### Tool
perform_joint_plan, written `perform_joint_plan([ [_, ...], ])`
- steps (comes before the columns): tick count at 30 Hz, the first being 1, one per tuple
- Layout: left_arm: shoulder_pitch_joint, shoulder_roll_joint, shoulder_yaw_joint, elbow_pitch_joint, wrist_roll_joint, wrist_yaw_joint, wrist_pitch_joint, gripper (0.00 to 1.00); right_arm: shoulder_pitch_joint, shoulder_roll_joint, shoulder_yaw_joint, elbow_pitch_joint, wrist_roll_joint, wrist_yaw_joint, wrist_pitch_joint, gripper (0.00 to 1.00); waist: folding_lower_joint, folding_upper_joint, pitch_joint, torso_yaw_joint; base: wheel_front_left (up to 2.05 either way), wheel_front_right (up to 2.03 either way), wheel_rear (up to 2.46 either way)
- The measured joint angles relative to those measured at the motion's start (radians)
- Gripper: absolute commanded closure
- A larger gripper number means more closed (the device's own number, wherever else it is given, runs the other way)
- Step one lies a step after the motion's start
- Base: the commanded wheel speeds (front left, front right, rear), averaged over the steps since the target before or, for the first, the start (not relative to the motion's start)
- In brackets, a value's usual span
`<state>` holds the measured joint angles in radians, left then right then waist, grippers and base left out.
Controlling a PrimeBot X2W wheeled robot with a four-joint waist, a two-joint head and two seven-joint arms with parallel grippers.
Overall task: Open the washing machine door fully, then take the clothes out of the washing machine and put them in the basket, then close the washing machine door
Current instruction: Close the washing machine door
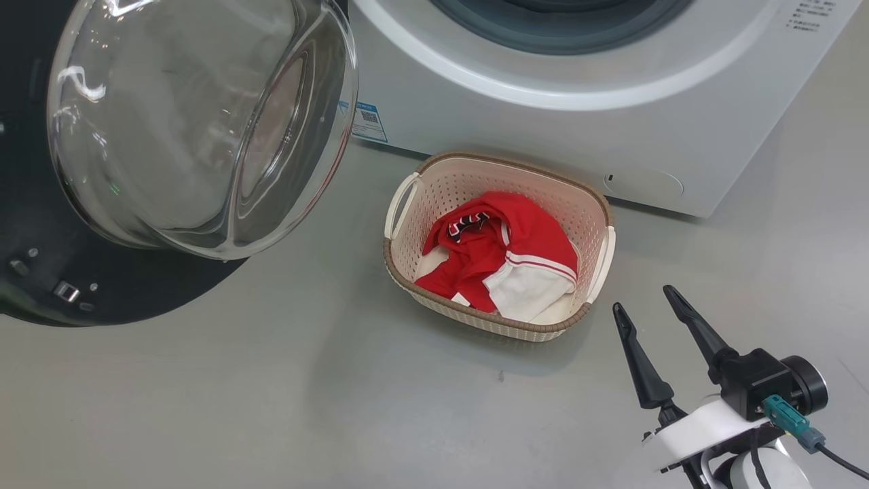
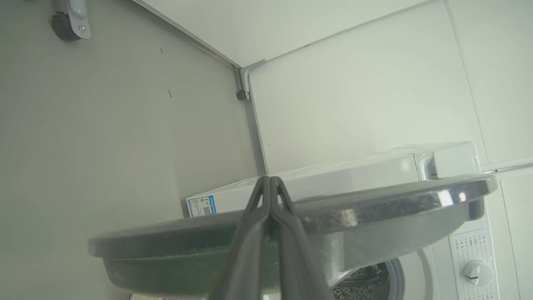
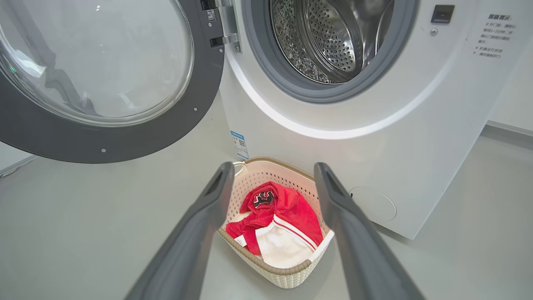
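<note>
door (image 1: pixel 197 122): wide open at ten o'clock in the head view, its glass bowl bulging toward the camera.
left gripper (image 2: pixel 270 183): fingers pressed together with nothing between them, tips at the door's (image 2: pixel 374 216) black rim in the left wrist view; contact with the rim cannot be told.
washer (image 1: pixel 543 122): at twelve o'clock; its drum (image 3: pixel 333 41) shows bare steel, no garment in the part visible.
basket (image 1: pixel 407 272): on the floor (image 1: pixel 271 407) at centre, just in front of the washer.
clothes (image 1: pixel 502 258): a red and white heap lying inside the basket.
right gripper (image 1: pixel 643 300): at five o'clock, fingers spread wide, holding nothing, near the basket and apart from it.
progress: door opened and clothes moved, by the look of it; closing the door is left, and the left gripper seems placed for that push.
</note>
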<state>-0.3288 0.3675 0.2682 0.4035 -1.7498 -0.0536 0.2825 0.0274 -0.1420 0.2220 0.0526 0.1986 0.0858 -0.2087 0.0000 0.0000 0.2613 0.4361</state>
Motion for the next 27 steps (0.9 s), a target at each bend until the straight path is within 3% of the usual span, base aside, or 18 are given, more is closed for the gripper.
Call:
perform_joint_plan([
  [10, 0.002, -0.01, -0.013, 0.007, -0.09, -0.038, 0.135, 1.0, -0.005, -0.008, -0.005, -0.004, 0.0, 0.0, 0.002, 0.0, 0.0, 0.0, 0.007, 0.006, 0.0, 0.0, 0.0],
  [18, 0.011, -0.064, -0.048, -0.017, -0.148, -0.059, 0.247, 1.0, -0.005, -0.019, -0.017, -0.014, 0.0, -0.001, 0.006, 0.0, 0.0, 0.0, 0.013, 0.024, 0.0, 0.0, 0.0],
  [27, 0.059, -0.074, -0.092, -0.091, -0.157, -0.067, 0.369, 1.0, -0.004, -0.024, -0.012, -0.015, 0.0, -0.001, 0.016, 0.0, 0.0, 0.0, 0.01, 0.039, 0.0, 0.0, 0.0],
])
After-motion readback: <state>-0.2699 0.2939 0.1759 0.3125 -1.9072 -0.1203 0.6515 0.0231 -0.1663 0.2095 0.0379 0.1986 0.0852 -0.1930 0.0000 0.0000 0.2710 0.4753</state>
